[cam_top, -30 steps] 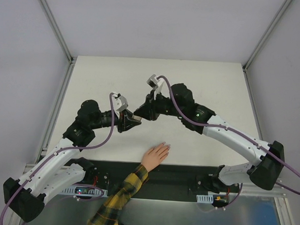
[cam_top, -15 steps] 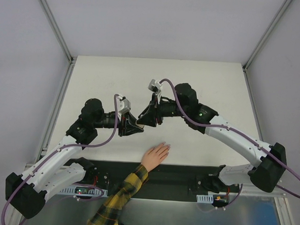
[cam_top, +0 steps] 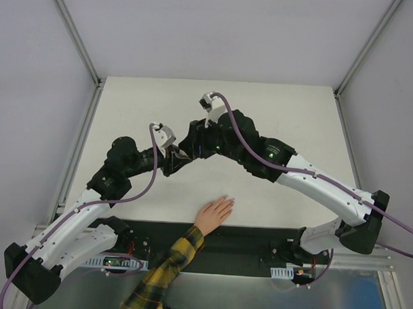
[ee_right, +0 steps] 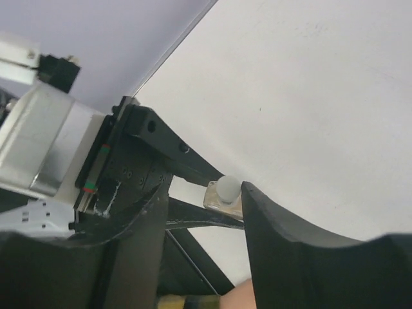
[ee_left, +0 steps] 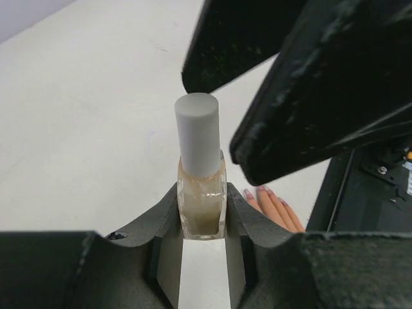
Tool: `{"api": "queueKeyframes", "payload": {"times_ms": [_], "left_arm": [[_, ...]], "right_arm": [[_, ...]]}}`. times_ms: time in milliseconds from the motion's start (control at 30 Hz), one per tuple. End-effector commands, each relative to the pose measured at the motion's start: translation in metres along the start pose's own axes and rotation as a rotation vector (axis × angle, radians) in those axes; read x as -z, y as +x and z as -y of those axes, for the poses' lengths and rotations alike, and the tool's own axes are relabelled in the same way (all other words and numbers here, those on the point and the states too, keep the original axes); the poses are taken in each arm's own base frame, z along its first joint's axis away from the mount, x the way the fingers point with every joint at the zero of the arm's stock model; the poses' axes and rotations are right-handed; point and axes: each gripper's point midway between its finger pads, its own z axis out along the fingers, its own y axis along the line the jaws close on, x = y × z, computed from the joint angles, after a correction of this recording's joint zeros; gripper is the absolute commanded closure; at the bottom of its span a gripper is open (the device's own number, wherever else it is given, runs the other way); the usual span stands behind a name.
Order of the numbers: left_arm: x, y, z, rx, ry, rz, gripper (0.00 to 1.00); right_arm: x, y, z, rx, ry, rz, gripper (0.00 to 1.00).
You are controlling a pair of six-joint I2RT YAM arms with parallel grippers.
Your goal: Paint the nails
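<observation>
My left gripper (ee_left: 201, 196) is shut on a small glass bottle of beige polish (ee_left: 201, 209) with a white cap (ee_left: 197, 132), held upright above the table. My right gripper (ee_right: 206, 190) is open, its black fingers (ee_left: 315, 103) on either side of the cap (ee_right: 227, 187), the right finger nearly touching it. In the top view both grippers meet mid-table, left (cam_top: 172, 163) and right (cam_top: 184, 152). A human hand (cam_top: 213, 213) with a yellow-and-black plaid sleeve (cam_top: 163, 275) lies flat at the near edge. Its pinkish nails (ee_left: 262, 190) show beyond the bottle.
A white table (cam_top: 276, 116) with metal frame rails (cam_top: 78, 38) at its back corners and grey walls around. A black base strip (cam_top: 251, 241) runs along the near edge, under the wrist of the hand.
Both grippers have shifted slightly away from the hand. The right gripper has come back over the bottle and now straddles the cap. The hand has not moved.
</observation>
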Motion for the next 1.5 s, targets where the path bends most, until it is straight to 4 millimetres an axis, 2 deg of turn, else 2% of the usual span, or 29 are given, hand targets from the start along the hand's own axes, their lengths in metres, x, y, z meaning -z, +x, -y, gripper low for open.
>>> {"api": "queueKeyframes", "payload": {"times_ms": [0,33,267,400,567,667,700,733,800,833,867,900,933,967,1000,1033,1067,1100,1133,1233,1400,1467], "left_arm": [[0.008,-0.036,-0.016,-0.066,-0.13,0.098,1.0],[0.009,-0.038,-0.015,-0.069,-0.13,0.105,1.0],[0.011,-0.042,-0.009,-0.078,-0.119,0.119,1.0],[0.01,-0.041,-0.008,-0.076,-0.114,0.117,1.0],[0.01,-0.041,-0.007,-0.075,-0.113,0.114,1.0],[0.009,-0.039,-0.008,-0.075,-0.113,0.11,1.0],[0.009,-0.039,-0.007,-0.074,-0.109,0.111,1.0],[0.009,-0.039,-0.005,-0.08,-0.095,0.109,1.0],[0.009,-0.039,0.019,-0.107,0.043,0.105,1.0],[0.011,-0.041,0.033,-0.139,0.12,0.111,1.0],[0.016,-0.041,0.059,-0.161,0.269,0.118,1.0],[0.02,-0.04,0.069,-0.173,0.33,0.123,1.0],[0.023,-0.037,0.077,-0.179,0.373,0.128,1.0],[0.027,-0.038,0.086,-0.192,0.431,0.137,1.0],[0.028,-0.036,0.089,-0.193,0.452,0.136,1.0],[0.029,-0.034,0.093,-0.185,0.484,0.127,1.0],[0.03,-0.032,0.097,-0.177,0.516,0.118,1.0],[0.032,-0.026,0.106,-0.151,0.599,0.09,1.0],[0.033,-0.028,0.11,-0.142,0.641,0.082,1.0],[0.032,-0.024,0.116,-0.071,0.72,0.04,1.0],[0.022,-0.022,0.105,-0.065,0.656,0.043,1.0],[0.012,-0.021,0.09,-0.062,0.557,0.052,1.0]], "right_arm": [[-0.003,-0.005,0.023,-0.044,0.23,0.036,0.52],[-0.009,-0.002,0.024,-0.051,0.243,0.026,0.57],[-0.025,-0.004,0.014,-0.055,0.263,0.028,0.73],[-0.027,-0.006,0.016,-0.047,0.283,0.035,0.74],[-0.03,-0.006,0.017,-0.031,0.288,0.028,0.69],[-0.03,-0.001,0.016,-0.021,0.28,0.009,0.88],[-0.029,0.0,0.017,-0.021,0.284,0.009,0.99],[-0.029,0.007,0.02,-0.007,0.288,-0.007,0.99],[-0.024,0.005,0.02,0.024,0.256,-0.006,0.99],[-0.021,0.005,0.026,0.113,0.241,-0.018,0.99],[-0.025,0.021,0.024,0.159,0.167,-0.061,0.99],[-0.012,0.017,0.019,0.21,0.079,-0.049,0.99],[-0.008,0.014,0.028,0.229,-0.001,-0.042,0.99],[-0.003,0.054,-0.004,0.269,-0.357,-0.079,0.99],[0.012,0.053,-0.017,0.266,-0.531,-0.027,1.0],[0.028,0.046,-0.012,0.242,-0.614,0.035,1.0],[0.04,0.046,-0.024,0.212,-0.739,0.03,1.0],[0.044,0.047,-0.027,0.208,-0.779,-0.003,1.0],[0.041,0.055,-0.027,0.21,-0.793,-0.052,1.0],[0.039,0.062,-0.023,0.206,-0.785,-0.069,1.0],[0.03,0.054,-0.016,0.188,-0.713,-0.043,1.0],[0.025,0.042,-0.013,0.135,-0.638,-0.026,1.0]]}}
